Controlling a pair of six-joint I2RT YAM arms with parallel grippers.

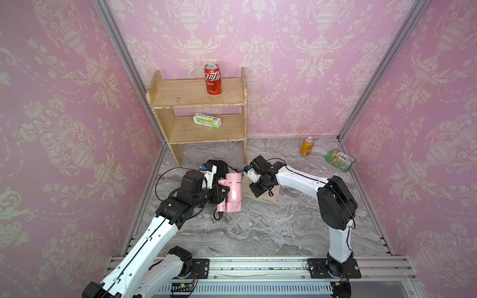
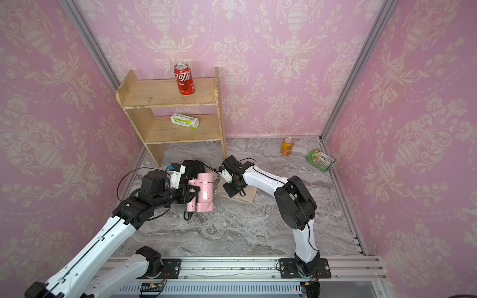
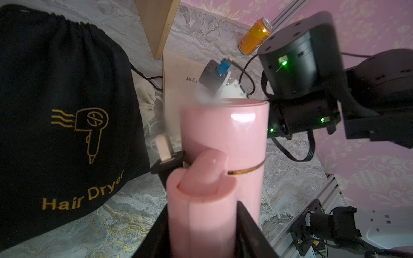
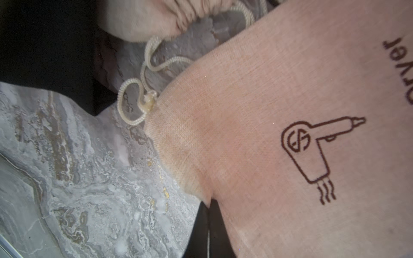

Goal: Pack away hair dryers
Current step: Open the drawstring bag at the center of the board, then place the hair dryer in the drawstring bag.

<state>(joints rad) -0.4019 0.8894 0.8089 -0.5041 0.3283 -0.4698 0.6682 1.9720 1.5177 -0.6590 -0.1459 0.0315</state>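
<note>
Left wrist view showed the left claw [image 3: 203,225] gripping the pink hair dryer [image 3: 223,134] beside the black pouch [image 3: 67,89], while the right claw [image 4: 207,225], pinched shut on the beige pouch [image 4: 268,100], needed to lift its mouth open.

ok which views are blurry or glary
Left wrist view: pink hair dryer soft, too near the lens, glare patch on its barrel. Right wrist view: beige pouch weave sharp, gathered fabric beyond it blurred. Both top views: sharp, wallpaper stretched at the edges.
</note>
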